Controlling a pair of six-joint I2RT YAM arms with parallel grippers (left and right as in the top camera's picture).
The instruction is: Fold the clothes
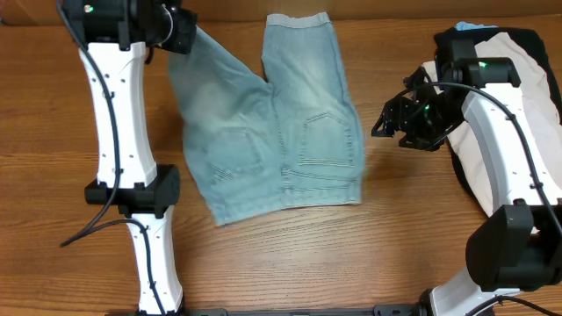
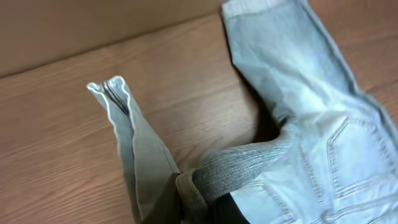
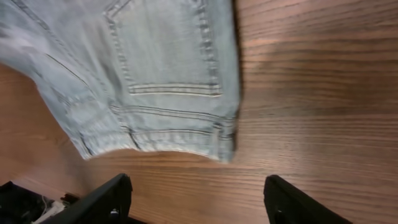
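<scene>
Overhead, the denim shorts (image 1: 281, 132) lie back-side up near the middle of the wooden table (image 1: 395, 254), waistband toward the near edge and the two legs pointing to the far side, with a stitched back pocket (image 3: 168, 50) on each half. The left arm rises along the table's left side, bends at the elbow and reaches its wrist across the far-left corner, where the left gripper (image 1: 180, 31) has its jaws closed on the end of the shorts' left leg; the left wrist view shows that cloth bunched and lifted off the wood close to the lens, the jaws themselves mostly hidden under it. The right arm climbs the table's right side and doubles back toward the centre, so that the right gripper (image 3: 198, 183) hangs just beside the shorts' right edge, apart from the cloth, jaws spread wide and holding nothing. Behind that arm, at the far-right corner, a beige garment (image 1: 518, 54) is heaped on a black garment (image 1: 537, 39), well apart from the shorts.
</scene>
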